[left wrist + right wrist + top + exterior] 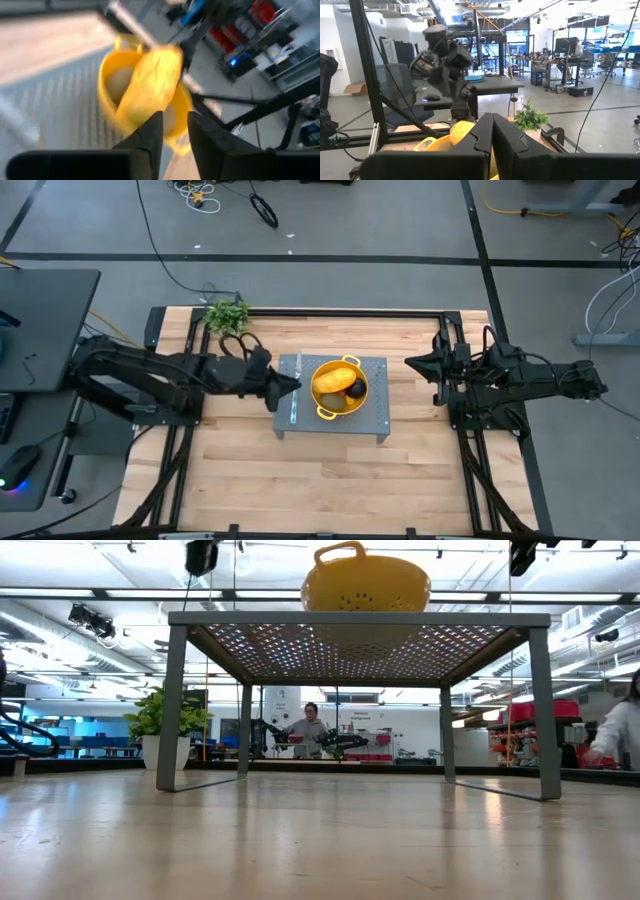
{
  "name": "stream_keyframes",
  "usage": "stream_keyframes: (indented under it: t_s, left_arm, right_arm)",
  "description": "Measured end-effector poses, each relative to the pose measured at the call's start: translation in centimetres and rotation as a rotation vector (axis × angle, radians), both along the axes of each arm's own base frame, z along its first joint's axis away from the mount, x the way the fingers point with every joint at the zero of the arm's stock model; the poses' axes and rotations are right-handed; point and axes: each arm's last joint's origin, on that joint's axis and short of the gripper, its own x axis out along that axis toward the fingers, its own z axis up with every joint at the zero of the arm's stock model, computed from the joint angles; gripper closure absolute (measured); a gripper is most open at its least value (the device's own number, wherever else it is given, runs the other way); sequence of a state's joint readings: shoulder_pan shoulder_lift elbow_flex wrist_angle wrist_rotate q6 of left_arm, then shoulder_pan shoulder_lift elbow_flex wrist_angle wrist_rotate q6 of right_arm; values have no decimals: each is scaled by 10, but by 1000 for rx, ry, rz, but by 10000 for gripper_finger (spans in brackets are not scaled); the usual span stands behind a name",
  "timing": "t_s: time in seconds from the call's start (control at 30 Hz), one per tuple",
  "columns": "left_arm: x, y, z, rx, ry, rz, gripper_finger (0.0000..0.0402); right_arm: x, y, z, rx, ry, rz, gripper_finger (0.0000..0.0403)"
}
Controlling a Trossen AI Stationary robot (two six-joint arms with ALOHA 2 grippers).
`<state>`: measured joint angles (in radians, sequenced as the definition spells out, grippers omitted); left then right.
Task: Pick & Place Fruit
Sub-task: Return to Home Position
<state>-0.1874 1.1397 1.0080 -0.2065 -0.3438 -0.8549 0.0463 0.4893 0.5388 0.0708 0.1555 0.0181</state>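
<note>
Yellow-orange oblong mango (333,377) lies in the yellow perforated strainer bowl (326,414) atop the grey mesh shelf (375,416), directly ahead of the nearer left gripper (292,384), narrowly parted and empty; right gripper (412,363) closed, farther off.

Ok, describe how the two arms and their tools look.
The left arm and right arm are black, built of jointed links with thin dark cables looping off them. The left tool has two dark wedge-shaped fingers tapering to blunt tips; the right tool matches it. No markings are legible.
</note>
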Motion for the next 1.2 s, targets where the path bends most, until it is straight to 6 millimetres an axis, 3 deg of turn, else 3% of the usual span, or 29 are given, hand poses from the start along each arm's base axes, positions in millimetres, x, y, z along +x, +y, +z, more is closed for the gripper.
stream_keyframes:
  t_s: [0.4,0.8,1.2]
  left_arm:
    - [-19,26,24,269,-67,20,392]
    - [-38,33,38,394,-101,15,396]
    - [-55,33,49,397,-159,2,395]
  right_arm:
    - [1,0,-1,0,5,0,387]
    - [2,0,-1,-1,12,0,387]
    - [2,0,-1,-1,12,0,387]
